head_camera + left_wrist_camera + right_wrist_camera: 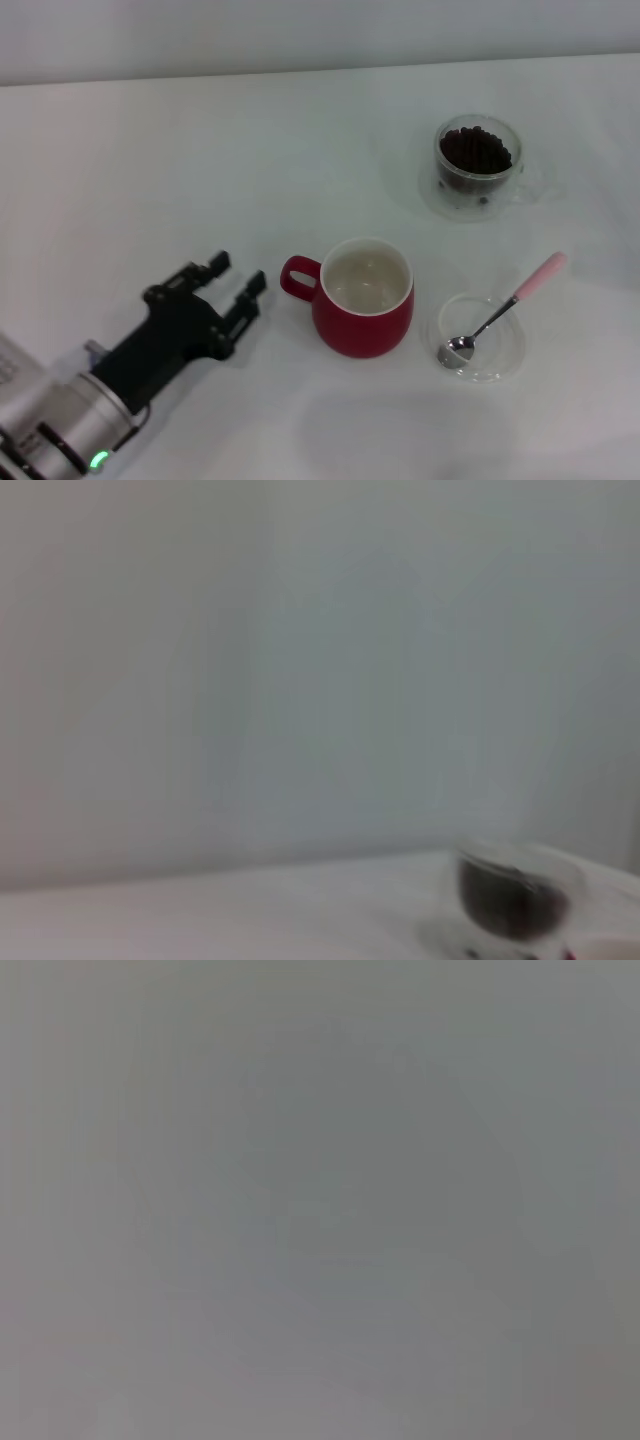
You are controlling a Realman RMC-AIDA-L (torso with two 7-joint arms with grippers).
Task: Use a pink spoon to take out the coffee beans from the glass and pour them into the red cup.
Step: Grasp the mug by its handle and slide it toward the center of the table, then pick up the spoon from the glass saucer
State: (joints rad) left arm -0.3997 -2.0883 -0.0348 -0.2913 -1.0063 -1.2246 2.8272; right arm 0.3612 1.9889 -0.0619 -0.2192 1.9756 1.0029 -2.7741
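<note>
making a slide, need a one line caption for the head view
Open left gripper beside the red cup; pink spoon in a clear dish, coffee beans in the glass.

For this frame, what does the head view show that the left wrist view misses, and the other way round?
Only the head view shows the left claw, open and empty beside the red cup's handle, the whole red cup with nothing in it, and the pink spoon with its bowl resting in a shallow clear dish. Both views show a pale wall behind the table. Both show the glass full of coffee beans. The right claw appears in neither.
</note>
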